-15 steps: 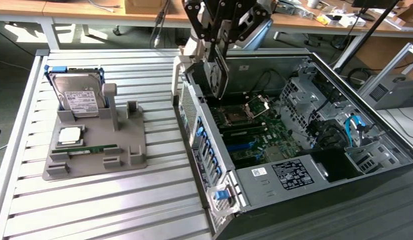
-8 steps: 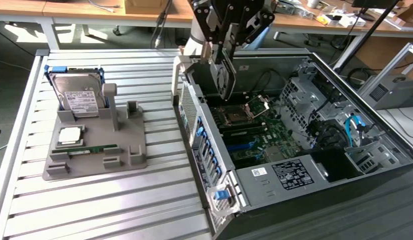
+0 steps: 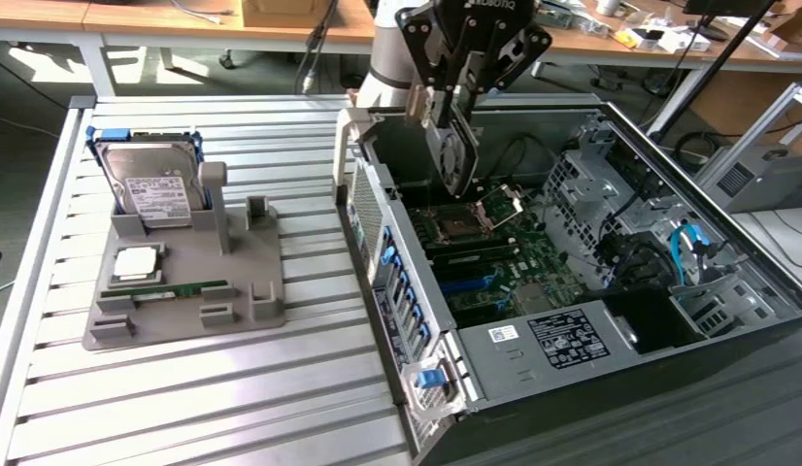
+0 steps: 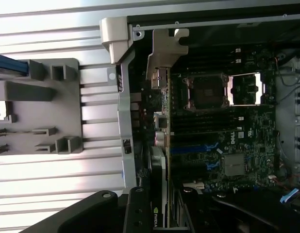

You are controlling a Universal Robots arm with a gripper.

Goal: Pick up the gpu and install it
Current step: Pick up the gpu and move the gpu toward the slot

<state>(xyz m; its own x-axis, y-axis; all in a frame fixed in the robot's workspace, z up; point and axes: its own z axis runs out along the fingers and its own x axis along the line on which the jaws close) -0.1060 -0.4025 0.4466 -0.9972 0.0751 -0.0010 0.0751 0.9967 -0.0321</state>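
Note:
The gpu (image 3: 455, 153), a dark card with a fan, hangs upright from my gripper (image 3: 455, 115), which is shut on its upper edge. It is held above the open computer case (image 3: 375, 209), over the motherboard (image 3: 505, 262) near the CPU socket. In the wrist view the gpu (image 4: 158, 184) is seen edge-on between my gripper's (image 4: 159, 216) black fingers, alongside the case's rear wall. The blue expansion slots (image 4: 193, 148) lie beside the card and are empty.
A grey fixture (image 3: 181, 301) on the slatted metal table (image 3: 181, 408) holds a hard drive (image 3: 152, 189), a processor chip (image 3: 136, 262) and a memory stick (image 3: 168, 289). Drive cages and cables (image 3: 660, 233) fill the case's far side.

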